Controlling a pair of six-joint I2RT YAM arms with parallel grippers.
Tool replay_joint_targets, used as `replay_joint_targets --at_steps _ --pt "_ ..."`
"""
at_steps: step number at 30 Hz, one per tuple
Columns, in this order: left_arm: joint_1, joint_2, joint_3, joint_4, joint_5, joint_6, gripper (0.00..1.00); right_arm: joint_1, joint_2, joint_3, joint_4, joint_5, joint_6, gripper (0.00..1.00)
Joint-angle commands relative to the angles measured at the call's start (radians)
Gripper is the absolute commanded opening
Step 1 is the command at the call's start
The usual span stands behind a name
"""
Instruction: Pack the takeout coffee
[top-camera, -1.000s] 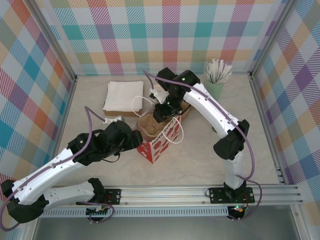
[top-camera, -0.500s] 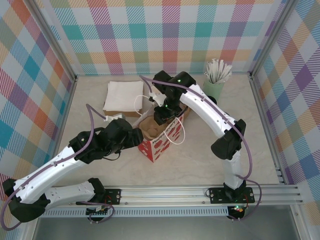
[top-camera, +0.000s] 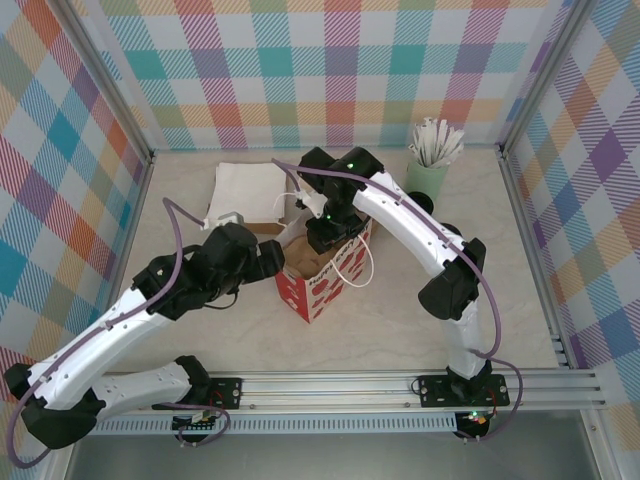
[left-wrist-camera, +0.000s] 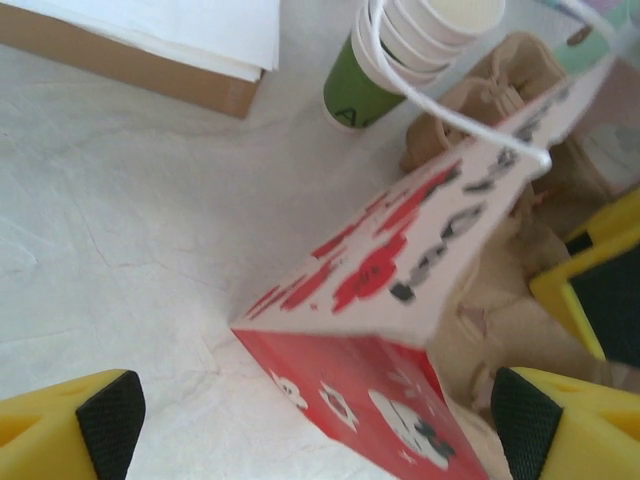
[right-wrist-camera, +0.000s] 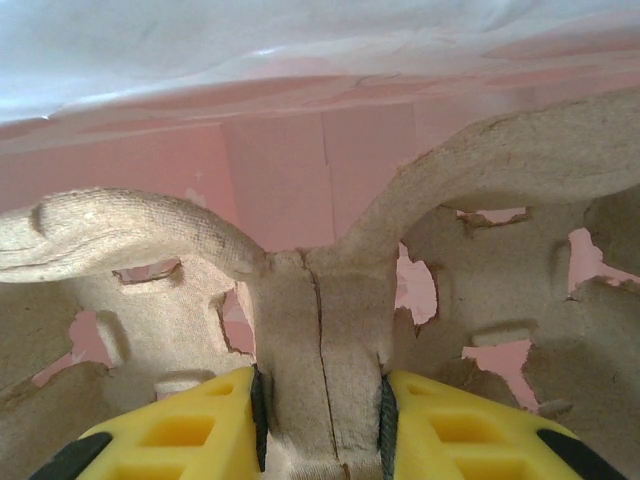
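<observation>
Left claw (left-wrist-camera: 318, 425) opened wider — right claw (right-wrist-camera: 320, 432) still pinching carrier (right-wrist-camera: 312, 320) in bag (left-wrist-camera: 400, 270).

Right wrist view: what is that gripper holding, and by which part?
The right gripper is shut on the brown pulp cup carrier, pinching its central upright rib. The left gripper is open and holds nothing.

Red-and-white paper bag (left-wrist-camera: 390, 290) sits right between the left claw (left-wrist-camera: 318, 420) tips, its white cord handle (left-wrist-camera: 480, 135) looping up just beyond. Brown pulp cup carrier (right-wrist-camera: 320, 330) has its middle ridge pinched in the right claw (right-wrist-camera: 320, 425), pink bag wall behind it. Stack of green cups (left-wrist-camera: 350, 90) and napkin pile (left-wrist-camera: 170, 20) are farther out past the left claw.
</observation>
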Motion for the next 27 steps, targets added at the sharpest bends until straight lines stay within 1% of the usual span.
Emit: replay_joint_targets --at_steps 1,5,9,12,17,22,27 --pt "0.07 0.007 0.022 0.064 0.068 0.063 0.92 0.011 0.009 0.021 -0.016 0.012 -0.005 0.34" --pt "0.134 0.033 0.019 0.125 0.194 0.119 0.94 0.013 0.004 0.021 -0.01 0.009 -0.005 0.34" --pt "0.145 0.077 0.033 0.159 0.268 0.184 0.95 0.013 0.002 0.02 -0.009 0.002 -0.003 0.34" --pt "0.147 0.121 0.057 0.136 0.253 0.217 0.96 0.014 -0.001 0.02 -0.005 0.001 -0.002 0.34" --pt "0.177 0.174 0.092 0.087 0.158 0.23 0.93 0.015 -0.01 0.017 -0.009 0.002 -0.005 0.33" --pt "0.224 0.205 0.104 0.105 0.15 0.231 0.92 0.021 -0.038 -0.024 0.008 0.005 -0.008 0.33" --pt "0.25 0.23 0.112 0.109 0.152 0.232 0.91 0.025 -0.054 -0.059 0.013 0.01 -0.008 0.33"
